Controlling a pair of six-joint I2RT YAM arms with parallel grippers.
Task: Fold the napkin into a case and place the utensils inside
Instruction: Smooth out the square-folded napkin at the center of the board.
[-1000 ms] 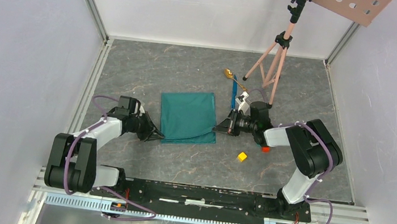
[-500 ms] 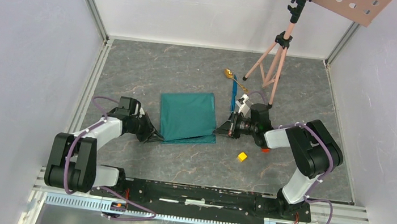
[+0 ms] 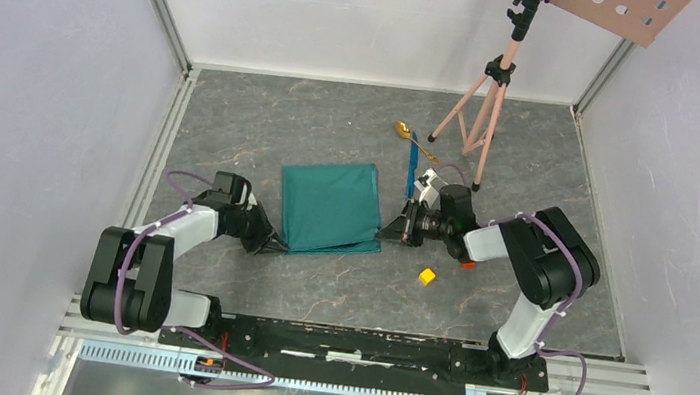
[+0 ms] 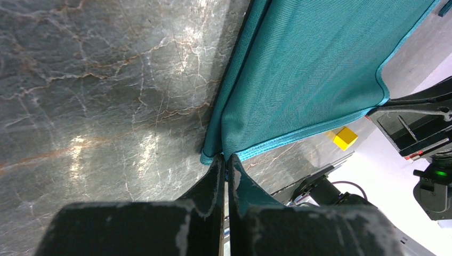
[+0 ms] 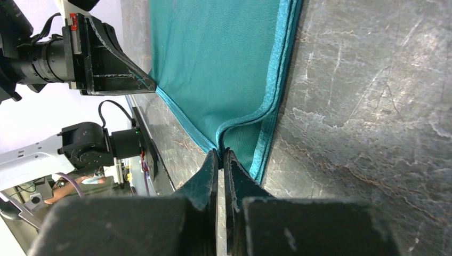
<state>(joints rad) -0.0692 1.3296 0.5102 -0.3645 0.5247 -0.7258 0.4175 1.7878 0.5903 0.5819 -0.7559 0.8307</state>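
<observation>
From above, I have the napkin [image 3: 330, 205] lying flat in the middle of the table [image 3: 234, 123], a teal rectangle with more than one layer showing along its edges. Taking the napkin's centre as my clock, the left gripper [image 3: 276, 243] sits at the 7 o'clock corner and the right gripper [image 3: 385, 230] at the 4 o'clock corner, both low to the surface and pointing inward at the cloth.

On the left wrist camera the two fingers are pressed together, with the near corner of the napkin pinched between their tips. The right wrist camera shows the same on its side: fingers squeezed onto the hemmed edge, with the upper layer puckered up a little where they bite and the lower layer flat on the table.

The spoon [image 3: 402, 129] and the blue knife [image 3: 414, 160] lie at about 1 o'clock from the napkin, apart from it, the knife running toward my right wrist. Past them stands a tripod [image 3: 483, 103]. A yellow cube [image 3: 427, 277] rests at 4 o'clock beyond the right gripper, and a red cube [image 3: 468, 264] peeks out beside that arm.
</observation>
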